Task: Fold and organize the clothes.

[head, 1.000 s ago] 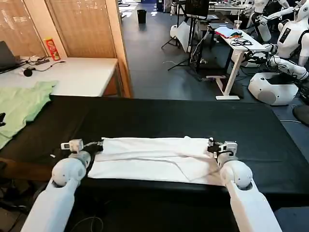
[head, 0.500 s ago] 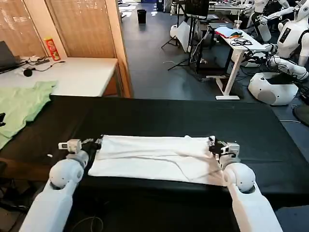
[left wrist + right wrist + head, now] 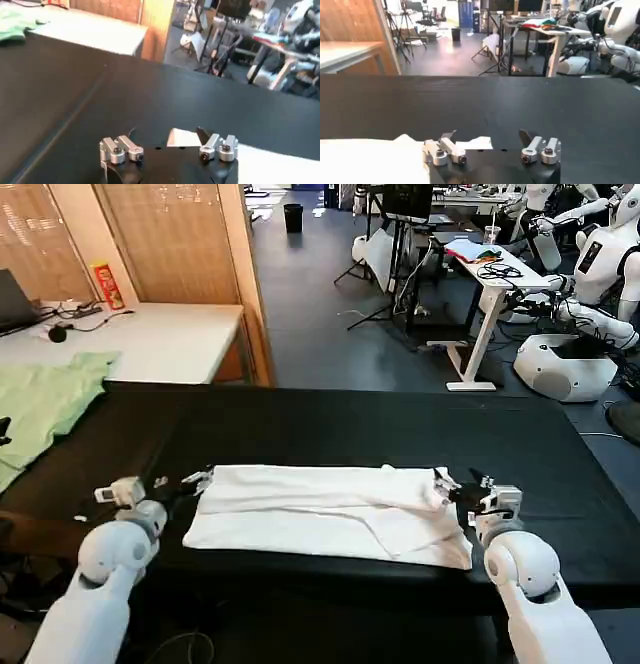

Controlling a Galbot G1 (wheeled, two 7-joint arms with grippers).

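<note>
White folded T-shirt (image 3: 325, 509), long axis left-right, black table (image 3: 330, 424)

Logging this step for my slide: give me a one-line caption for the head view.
Both hands, left and right, open at the ends of the folded white T-shirt on the black table.

T-shirt (image 3: 325, 512) lies folded in a long strip on the counter (image 3: 330, 424), near its front edge. Left claw (image 3: 185, 481) sits just off the strip's left end, right claw (image 3: 462, 487) just off its right end. Second garment (image 3: 40, 402) lies far left, well apart.
</note>
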